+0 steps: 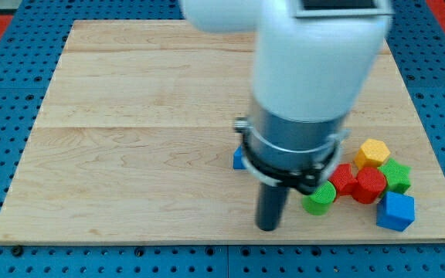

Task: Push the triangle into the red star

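Observation:
My tip (269, 228) rests on the wooden board (130, 154) near the view's bottom, right of centre. A blue block (239, 160) peeks out from behind the arm, up and left of the tip; its shape is hidden. A green cylinder (319, 198) lies just right of the tip, apart from it. Two red blocks sit further right, touching each other: a star-like one (343, 178) and a rounder one (369, 186). The arm's white body (315, 69) covers the board behind them.
A yellow block (374, 153), a green block (397, 175) and a blue cube (395, 211) crowd around the red blocks at the view's right. The board's bottom edge is close below the tip. A blue pegboard surrounds the board.

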Robot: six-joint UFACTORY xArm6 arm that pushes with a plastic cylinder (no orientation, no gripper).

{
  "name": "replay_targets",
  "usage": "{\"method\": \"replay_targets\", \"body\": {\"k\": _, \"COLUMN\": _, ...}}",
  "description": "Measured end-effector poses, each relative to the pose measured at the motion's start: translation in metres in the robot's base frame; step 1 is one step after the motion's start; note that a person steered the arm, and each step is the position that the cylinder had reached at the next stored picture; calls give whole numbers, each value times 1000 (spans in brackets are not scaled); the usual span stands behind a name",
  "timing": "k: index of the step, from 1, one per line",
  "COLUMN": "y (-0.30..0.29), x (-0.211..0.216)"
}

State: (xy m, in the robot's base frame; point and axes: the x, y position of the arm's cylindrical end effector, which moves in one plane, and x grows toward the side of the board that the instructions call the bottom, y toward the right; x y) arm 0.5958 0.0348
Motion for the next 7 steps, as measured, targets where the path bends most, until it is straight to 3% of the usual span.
{"method": "replay_targets", "body": {"k": 1, "y": -57, "x": -36}}
{"method": "replay_targets", "body": {"k": 3, "y": -87, "x": -103}}
{"method": "replay_targets", "body": {"k": 4, "y": -61, "x": -103}}
{"method": "replay_targets", "body": {"k": 6, "y": 79, "x": -103}}
{"method": "replay_targets", "body": {"k": 7, "y": 79, "x": -103}}
